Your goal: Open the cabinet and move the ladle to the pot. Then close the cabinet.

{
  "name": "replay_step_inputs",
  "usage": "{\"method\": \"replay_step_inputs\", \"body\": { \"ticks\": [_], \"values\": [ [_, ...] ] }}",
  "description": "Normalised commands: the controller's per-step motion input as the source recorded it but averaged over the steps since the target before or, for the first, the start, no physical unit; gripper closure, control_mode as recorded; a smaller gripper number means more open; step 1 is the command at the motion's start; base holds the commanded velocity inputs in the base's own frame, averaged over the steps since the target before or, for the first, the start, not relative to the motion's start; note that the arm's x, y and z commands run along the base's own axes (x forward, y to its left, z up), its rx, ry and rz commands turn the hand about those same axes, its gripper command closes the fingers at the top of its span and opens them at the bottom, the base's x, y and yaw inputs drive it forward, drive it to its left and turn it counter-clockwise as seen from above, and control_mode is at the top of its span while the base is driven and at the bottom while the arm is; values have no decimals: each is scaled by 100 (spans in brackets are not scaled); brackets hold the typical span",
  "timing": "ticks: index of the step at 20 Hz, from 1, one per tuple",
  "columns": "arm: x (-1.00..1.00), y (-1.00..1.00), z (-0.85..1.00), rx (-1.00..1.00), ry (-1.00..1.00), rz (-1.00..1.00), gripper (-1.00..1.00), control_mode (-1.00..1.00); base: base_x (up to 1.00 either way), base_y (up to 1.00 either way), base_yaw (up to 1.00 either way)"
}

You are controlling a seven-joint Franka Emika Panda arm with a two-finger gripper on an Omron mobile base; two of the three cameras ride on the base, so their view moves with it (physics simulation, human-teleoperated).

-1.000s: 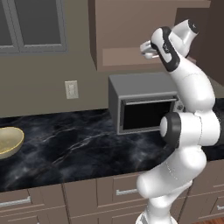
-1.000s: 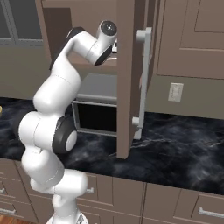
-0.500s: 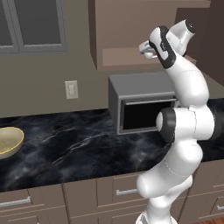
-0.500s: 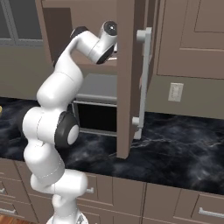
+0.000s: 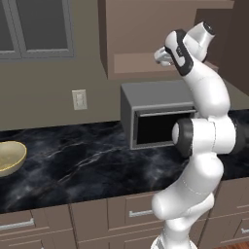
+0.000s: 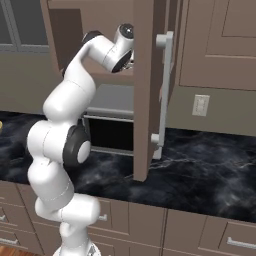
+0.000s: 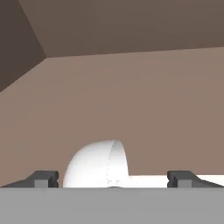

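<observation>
Brown wood, matt and flat-grained, makes up the wall cabinet (image 6: 150, 75), whose recessed-panel door stands swung open toward the right base view, edge on, with its long vertical silver bar handle (image 6: 163, 95) on the outer face. At far left of the left base view a shallow yellowish bowl (image 5: 9, 156), cut off by the frame edge, rests on the glossy black veined marble worktop (image 5: 73, 160). Further right sits a boxy grey microwave (image 5: 155, 116) with a dark window, directly under the cabinet's open shelf (image 5: 141, 62).

The hand (image 7: 113, 178) is up at that shelf. In the hand view its two dark fingertips (image 7: 41, 178) stand wide apart with the small whitish-silver ladle (image 7: 98, 165) between them: the rounded, smooth bowl swells just right of the left tip, and a thin pale handle runs rightward from it along the shelf floor toward the right tip. The ladle's lower part is cut off, so whether the tips touch it is unclear.
</observation>
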Motion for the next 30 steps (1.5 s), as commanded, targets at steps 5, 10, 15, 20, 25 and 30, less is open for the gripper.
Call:
{"method": "replay_step_inputs", "body": {
  "ticks": [5, 10, 15, 20, 25, 30],
  "values": [
    [3, 5, -12, 0, 2, 0, 100, -100, 0, 0, 0],
    [-11, 4, -6, 0, 0, 0, 100, -100, 0, 0, 0],
    [-56, 27, -1, 0, -10, 1, 100, -100, 0, 0, 0],
    [-97, 64, -1, -1, -18, 1, 100, -100, 0, 0, 0],
    [-100, 82, 0, -5, -15, 0, 100, -100, 0, 0, 0],
    [-100, 37, 45, -3, -4, 0, 100, -100, 0, 0, 0]
  ]
}}
